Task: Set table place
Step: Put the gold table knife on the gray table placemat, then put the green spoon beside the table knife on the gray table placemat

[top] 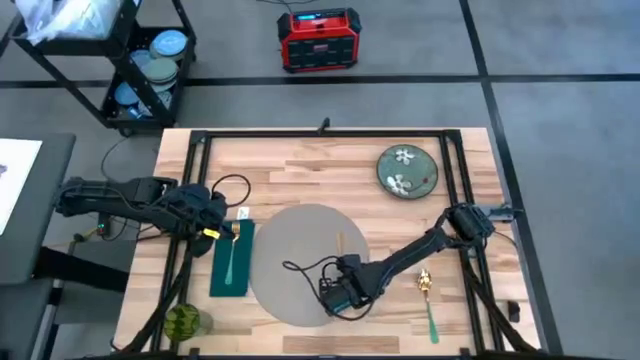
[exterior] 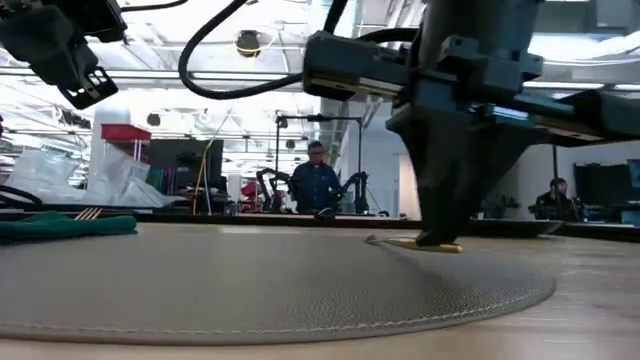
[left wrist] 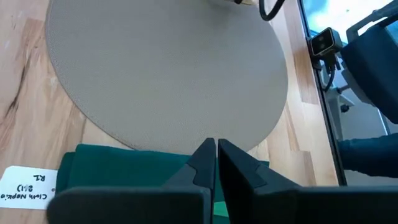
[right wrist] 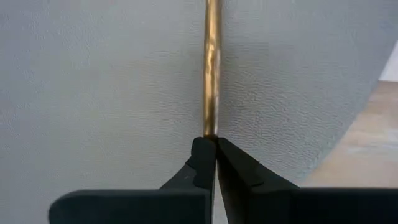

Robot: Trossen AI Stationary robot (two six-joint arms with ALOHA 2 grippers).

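On placemat (right wrist: 93,93), right hand (right wrist: 216,146) — pinching gold utensil (right wrist: 212,68)

One round grey placemat (top: 305,262) beside the left hand (top: 226,226). One green napkin (top: 231,260) below it. One floral plate (top: 407,169), one gold spoon (top: 426,300), one green glass (top: 183,322). One gold utensil (right wrist: 212,68) at the right hand (top: 340,290).

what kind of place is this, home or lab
Most likely a robotics lab or workshop: more robot arms stand on benches behind the light-wood plank table, people stand among them, and a red-and-black equipment box sits on the floor.
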